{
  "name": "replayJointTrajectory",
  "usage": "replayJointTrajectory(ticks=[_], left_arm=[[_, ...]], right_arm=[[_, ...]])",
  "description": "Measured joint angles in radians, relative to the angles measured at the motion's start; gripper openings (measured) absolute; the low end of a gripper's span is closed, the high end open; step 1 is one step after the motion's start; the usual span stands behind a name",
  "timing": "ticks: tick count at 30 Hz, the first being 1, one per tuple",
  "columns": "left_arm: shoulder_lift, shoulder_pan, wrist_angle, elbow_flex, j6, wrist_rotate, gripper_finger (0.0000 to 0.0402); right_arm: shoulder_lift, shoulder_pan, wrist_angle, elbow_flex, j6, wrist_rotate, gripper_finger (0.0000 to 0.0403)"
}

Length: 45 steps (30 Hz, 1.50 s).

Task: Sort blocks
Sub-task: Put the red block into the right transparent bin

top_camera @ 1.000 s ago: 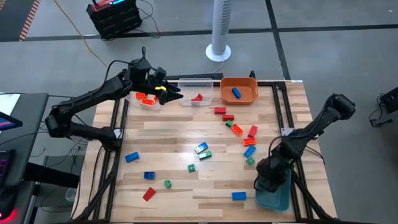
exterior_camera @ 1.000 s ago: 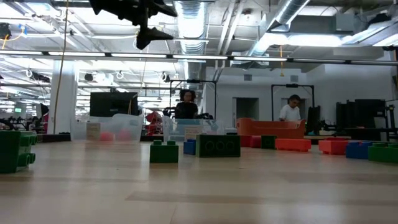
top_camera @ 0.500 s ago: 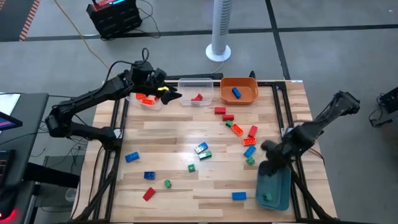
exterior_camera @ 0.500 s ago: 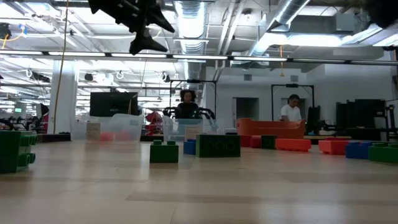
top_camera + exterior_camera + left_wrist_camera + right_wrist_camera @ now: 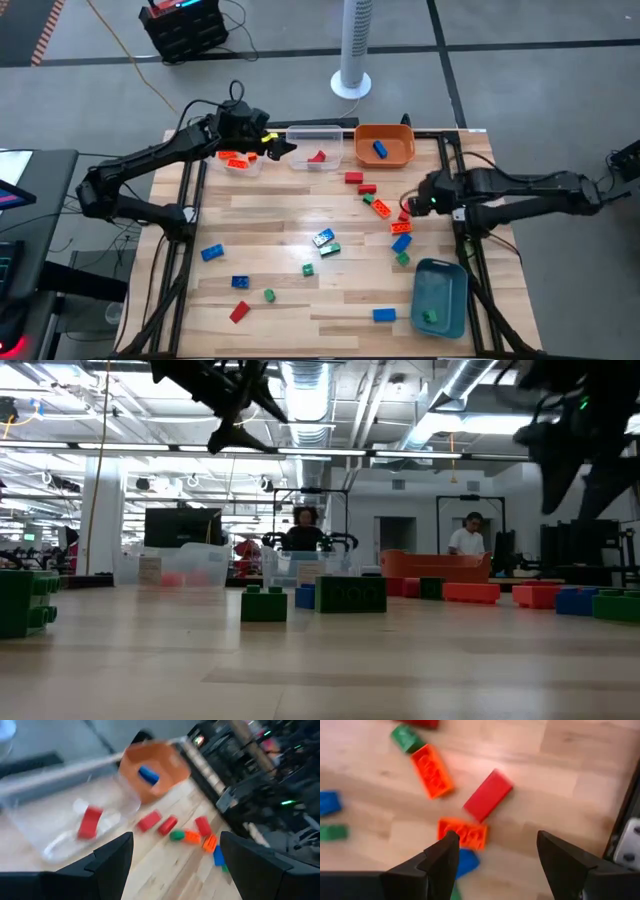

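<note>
currently the step in hand appears to be a pick: the right pincer [image 5: 412, 203] hangs over the cluster of blocks near the desk's right edge, fingers spread and empty. in the right wrist view a red block [image 5: 488, 794] lies between the finger lines, with an orange block [image 5: 463, 833] just beside it and another orange block [image 5: 432, 771] near. the next move calls for a straight descent, with the fingers straddling one block only, since the neighbours lie close and could be nudged.

the left pincer [image 5: 268, 146] hovers over the far edge of the desk [image 5: 280, 215], between two clear bins. its fingers are spread and hold nothing. the clear bin [image 5: 316, 147] beside it holds one red block [image 5: 318, 157]; the other clear bin [image 5: 236, 161] holds orange blocks. the orange bin [image 5: 386, 145] holds a blue block [image 5: 380, 149]. the teal bin [image 5: 441, 297] at the near right corner holds a green block [image 5: 429, 317].

remaining blocks lie loose on the desk: blue, green and red ones at the near left, a blue one [image 5: 384, 315] near the teal bin, and a mixed group at centre. sorting is judged well short of done.

pose: the right arm reaches in level from the right edge. the left arm extends from the left side toward the far edge.
</note>
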Motion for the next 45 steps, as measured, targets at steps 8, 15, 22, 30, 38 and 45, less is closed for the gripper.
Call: replayJointTrajectory(ticks=[8, 15, 22, 30, 38, 45], left_arm=[[-0.011, -0.047, -0.043, 0.054, 0.159, -0.008, 0.029], [-0.011, -0.053, -0.167, 0.111, 0.316, -0.022, 0.029], [-0.016, -0.048, -0.267, 0.127, 0.412, -0.023, 0.029], [-0.021, -0.048, -0.279, 0.127, 0.447, -0.022, 0.029], [-0.022, -0.046, -0.278, 0.127, 0.481, -0.023, 0.029], [-0.022, -0.046, -0.274, 0.127, 0.475, -0.025, 0.029]], right_arm=[[0.134, -0.217, 0.167, -0.059, -0.065, -0.09, 0.0273], [0.301, -0.232, 0.304, -0.059, 0.015, -0.167, 0.0273], [0.404, -0.186, 0.33, -0.058, 0.155, -0.193, 0.0273], [0.415, -0.14, 0.268, -0.058, 0.229, -0.172, 0.0273], [0.45, -0.189, 0.329, -0.058, 0.153, -0.113, 0.0273], [0.529, -0.237, 0.358, -0.058, 0.091, -0.146, 0.0273]])
